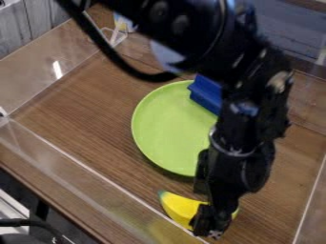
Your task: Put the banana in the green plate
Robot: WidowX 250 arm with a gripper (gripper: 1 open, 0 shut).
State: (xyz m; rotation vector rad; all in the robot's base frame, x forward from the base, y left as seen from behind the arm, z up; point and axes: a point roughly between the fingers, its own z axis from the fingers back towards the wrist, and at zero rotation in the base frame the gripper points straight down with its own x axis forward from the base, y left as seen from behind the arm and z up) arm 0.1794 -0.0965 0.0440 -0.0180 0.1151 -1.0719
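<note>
A wooden tabletop ringed by clear walls is holding the green plate, a blue block sitting on its far rim. The gripper, jaws spread wide, is covering the banana near the front wall. Risk: a jaw landing on the curve could be skidding it against the wall.

Smooth glossy plastic: banana, green plate, blue block. Brown wood-grain desk, slight sheen. Clear shiny walls. Matt black gripper.
</note>
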